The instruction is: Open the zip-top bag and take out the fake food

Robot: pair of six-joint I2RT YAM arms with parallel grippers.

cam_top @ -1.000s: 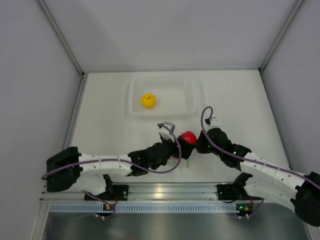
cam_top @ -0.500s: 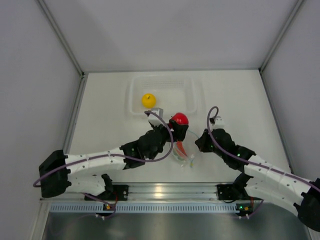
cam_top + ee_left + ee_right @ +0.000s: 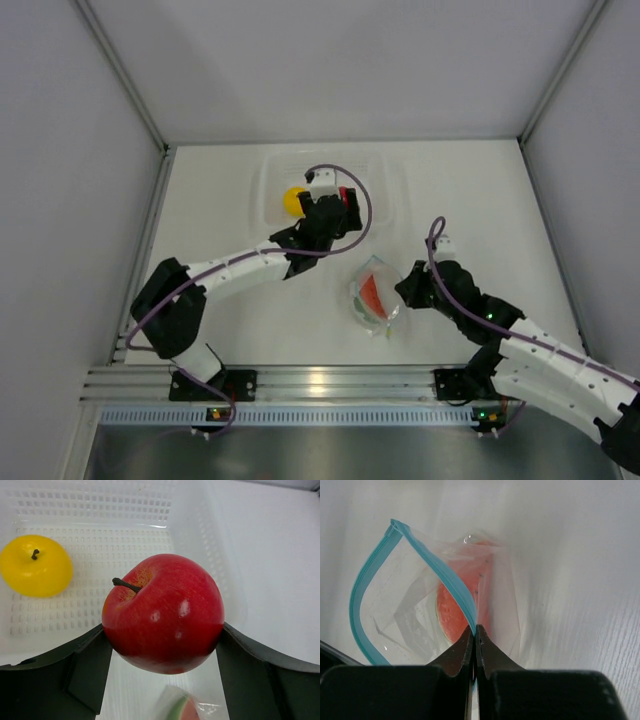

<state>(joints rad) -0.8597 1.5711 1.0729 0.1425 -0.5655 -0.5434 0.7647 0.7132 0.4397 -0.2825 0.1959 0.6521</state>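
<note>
One red fruit (image 3: 165, 612) is held by the left gripper (image 3: 162, 650), spread wide, over the tray (image 3: 100, 510); letting go there looks next. The right gripper (image 3: 474, 635), fully closed, pinches the zip-top bag (image 3: 390, 605), one piece (image 3: 451, 617) inside.

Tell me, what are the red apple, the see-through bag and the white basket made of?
The red apple looks like hard plastic with a glossy finish: sharp little light spots sit on its smooth skin. The bag is thin, soft clear plastic film: it creases and you can see through it. Its teal zip strip looks thicker. The basket seems to be stiff, milky-white plastic, with neat rows of moulded slots.
</note>
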